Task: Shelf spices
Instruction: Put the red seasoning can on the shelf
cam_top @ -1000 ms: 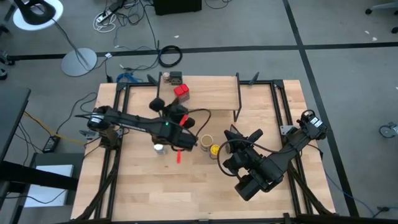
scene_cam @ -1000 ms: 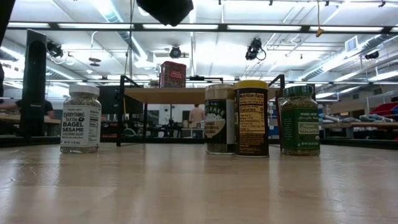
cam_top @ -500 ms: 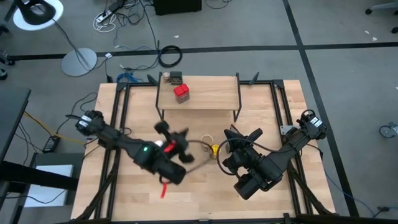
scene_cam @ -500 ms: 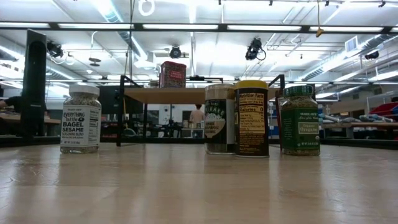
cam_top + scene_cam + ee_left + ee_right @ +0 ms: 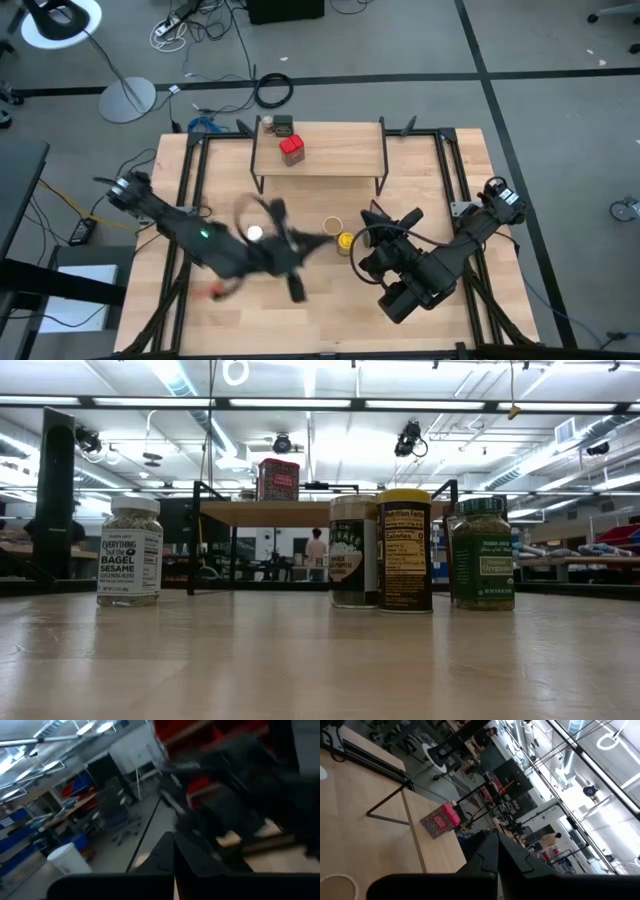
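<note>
High view. The shelf (image 5: pixel 320 150) stands at the far edge of the table (image 5: pixel 230 330). Its top board carries the red tin (image 5: pixel 291 149) and, just behind it near the left corner, the dark tin (image 5: pixel 279 125). In front of the shelf, on the table, stand the white-lidded jar (image 5: pixel 254 233), the tan-capped jar (image 5: pixel 332 227) and the yellow-lidded jar (image 5: pixel 345 241); the last two stand just beside each other. The left arm (image 5: pixel 200 240) lies blurred across the left half of the table, passing close to the white-lidded jar. The left gripper (image 5: pixel 297 290) is smeared; its fingers are closed and nothing shows between them. The right arm (image 5: pixel 440 260) is folded over the right half of the table. The right gripper (image 5: pixel 385 222) points toward the shelf, near the yellow-lidded jar, closed and holding nothing.

Low view. From left to right on the table stand the white-lidded jar, the tan-capped jar, the yellow-lidded jar and the green jar (image 5: pixel 482 554). The red tin shows on the shelf behind them. A person (image 5: pixel 316 550) stands far off in the room.

Left wrist view. The closed fingers (image 5: pixel 175 857) meet in a point; the background is blurred.

Right wrist view. The closed fingers (image 5: pixel 495 852) point toward the shelf board, where the red tin stands near the corner.
</note>
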Robot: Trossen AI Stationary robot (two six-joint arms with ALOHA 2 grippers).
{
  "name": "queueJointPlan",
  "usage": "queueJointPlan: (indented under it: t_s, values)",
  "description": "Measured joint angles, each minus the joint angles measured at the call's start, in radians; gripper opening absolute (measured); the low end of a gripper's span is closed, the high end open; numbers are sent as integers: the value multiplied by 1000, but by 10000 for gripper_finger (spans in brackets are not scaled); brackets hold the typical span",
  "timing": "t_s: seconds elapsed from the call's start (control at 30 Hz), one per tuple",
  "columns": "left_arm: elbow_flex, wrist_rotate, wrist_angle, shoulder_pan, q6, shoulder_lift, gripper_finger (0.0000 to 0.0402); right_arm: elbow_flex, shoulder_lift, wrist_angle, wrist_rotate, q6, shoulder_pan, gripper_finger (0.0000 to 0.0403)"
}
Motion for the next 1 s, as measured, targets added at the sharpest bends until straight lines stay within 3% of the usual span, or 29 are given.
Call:
queueJointPlan:
  t_s: [0.17,0.3,0.47,0.63,0.77,0.9,1.0]
  values:
    - [0,20,-203,65,-9,-168,0,0,-9,0,0,-5,9,2]
    - [-5,15,-400,164,-113,-273,0,0,-17,0,-1,2,10,1]
    - [-173,42,-497,306,-254,-413,0,0,-20,0,0,3,14,2]
    - [-546,110,-268,412,-393,-572,0,0,-20,0,0,3,13,1]
    - [-819,135,-8,444,-479,-625,0,0,-20,0,0,3,9,1]
    - [-971,133,146,467,-529,-615,0,0,-20,0,0,3,-3,1]
    - [-1016,105,162,491,-558,-596,0,0,-20,1,0,3,-14,1]
